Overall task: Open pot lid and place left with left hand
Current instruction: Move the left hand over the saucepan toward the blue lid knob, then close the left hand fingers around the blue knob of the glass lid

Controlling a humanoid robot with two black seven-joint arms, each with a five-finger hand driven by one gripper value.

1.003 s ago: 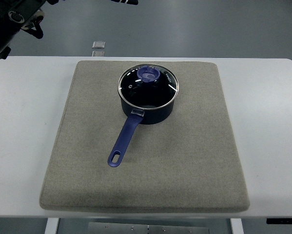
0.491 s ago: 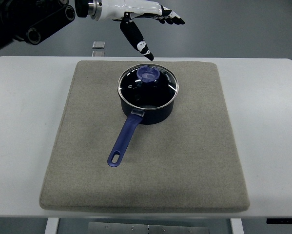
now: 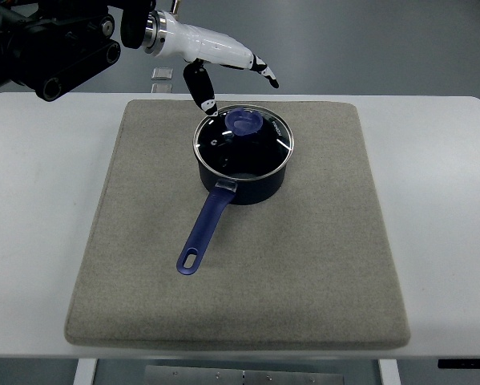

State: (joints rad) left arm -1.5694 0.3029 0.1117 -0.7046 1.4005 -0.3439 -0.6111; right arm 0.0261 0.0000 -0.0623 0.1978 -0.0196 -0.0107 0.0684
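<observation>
Closest to the camera there's a white rectangular tabletop [image 3: 31,241] with a big beige-grey fabric mat [image 3: 304,265] laid square on it, covering most of the middle. Below the table's near edge you can just see a bit of metal frame [image 3: 215,374], and past the far edge it's plain grey floor [image 3: 384,48].

On the mat, the long blue plastic handle [image 3: 205,228] of the saucepan points toward about 7 o'clock, with a hanging hole at its near end. It runs up to the dark blue round saucepan [image 3: 244,178], which sits in the far half of the mat, a little left of centre. The round glass lid with a steel rim [image 3: 256,148] is on the pot, seated flat, with its blue plastic knob [image 3: 243,122] toward the 12 o'clock side of the lid. Through the glass the inside just looks dark, can't tell if anything's in there.

Further back, the white left hand with black fingertips [image 3: 223,60] comes in from the upper left on a black arm [image 3: 47,48]. Its fingers are stretched out and spread, holding nothing. The thumb [image 3: 199,88] hangs down with its tip right at the lid's rim around 10 o'clock; whether it's actually touching I can't tell. The other fingers point off to about 4 o'clock, above and behind the knob.

Behind all that, a small grey square thing [image 3: 163,74] sits on the floor just past the table's far edge.
</observation>
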